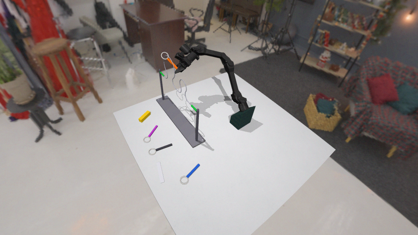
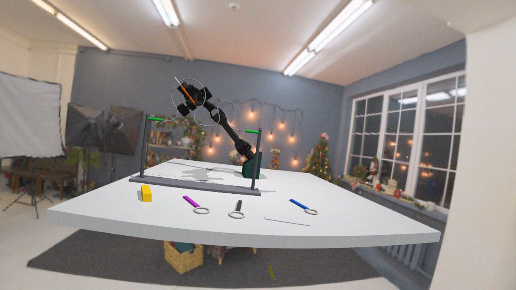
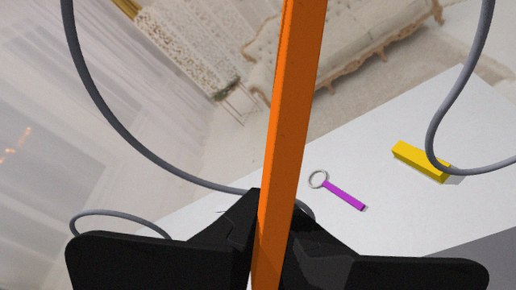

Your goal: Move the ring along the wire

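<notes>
We see the long, flat orange handle running straight up between the two black fingers of the parallel-jaw gripper, which are clamped on its lower end. In the top view the handle slants up and to the left from the fingertips to the pale metal ring, which sits high above the table, above the left dark post and its short green wire section. In the exterior view the ring is seen almost edge-on, so we cannot tell where the thin grey wire passes through it; the wire's big loop curves around close beside the gripper.

The black six-joint arm rises from its dark green base, leans steeply over the grey base plate, then reaches roughly level to the wrist, with the gripper tilted downward. The second green section by the right post is well apart from the ring.
</notes>
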`<state>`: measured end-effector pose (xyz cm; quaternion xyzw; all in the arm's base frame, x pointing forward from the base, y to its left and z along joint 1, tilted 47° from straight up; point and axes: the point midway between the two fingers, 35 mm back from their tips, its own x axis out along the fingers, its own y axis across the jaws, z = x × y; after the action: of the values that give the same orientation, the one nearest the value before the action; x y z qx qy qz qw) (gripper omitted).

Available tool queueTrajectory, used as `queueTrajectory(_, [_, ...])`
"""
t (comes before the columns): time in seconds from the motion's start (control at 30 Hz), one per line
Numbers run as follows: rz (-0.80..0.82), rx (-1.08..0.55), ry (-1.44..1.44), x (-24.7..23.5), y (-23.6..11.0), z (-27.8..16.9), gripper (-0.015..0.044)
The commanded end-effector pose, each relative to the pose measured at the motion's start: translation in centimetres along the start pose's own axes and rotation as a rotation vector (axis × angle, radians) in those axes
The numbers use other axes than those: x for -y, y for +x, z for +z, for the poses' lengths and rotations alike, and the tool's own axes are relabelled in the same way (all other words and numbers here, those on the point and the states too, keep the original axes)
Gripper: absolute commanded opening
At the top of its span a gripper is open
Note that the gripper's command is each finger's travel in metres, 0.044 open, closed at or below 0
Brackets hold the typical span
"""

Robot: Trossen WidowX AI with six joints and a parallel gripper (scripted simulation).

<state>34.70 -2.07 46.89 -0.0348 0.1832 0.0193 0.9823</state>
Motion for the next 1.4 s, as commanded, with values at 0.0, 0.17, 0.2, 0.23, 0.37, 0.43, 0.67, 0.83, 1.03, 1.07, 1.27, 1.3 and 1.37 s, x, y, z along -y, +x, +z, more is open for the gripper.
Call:
queueTrajectory(0.0, [-0.027, -0.003, -0.050, 0.2, 0.2, -0.2, -0.0150])
queueTrajectory(0.17, [-0.056, 0.000, -0.107, 0.5, 0.2, -0.2, -0.0150])
queueTrajectory(0.2, [-0.062, 0.001, -0.118, 0.5, 0.2, -0.2, -0.0150])
queueTrajectory(0.23, [-0.068, 0.002, -0.129, 0.6, 0.2, -0.2, -0.0150])
queueTrajectory(0.37, [-0.091, 0.004, -0.174, 0.8, 0.2, -0.2, -0.0150])
queueTrajectory(0.43, [-0.103, 0.006, -0.197, 0.8, 0.2, -0.1, -0.0150])
queueTrajectory(0.67, [-0.144, 0.011, -0.276, 1.2, 0.2, -0.1, -0.0150])
queueTrajectory(0.83, [-0.173, 0.015, -0.333, 1.4, 0.2, 0.0, -0.0150])
queueTrajectory(1.03, [-0.208, 0.021, -0.401, 1.7, 0.2, 0.1, -0.0150])
queueTrajectory(1.07, [-0.214, 0.022, -0.412, 1.7, 0.2, 0.1, -0.0150])
queueTrajectory(1.27, [-0.249, 0.027, -0.480, 2.0, 0.2, 0.2, -0.0150])
queueTrajectory(1.3, [-0.255, 0.028, -0.491, 2.0, 0.1, 0.2, -0.0150])
queueTrajectory(1.37, [-0.267, 0.030, -0.514, 2.1, 0.1, 0.3, -0.0150])
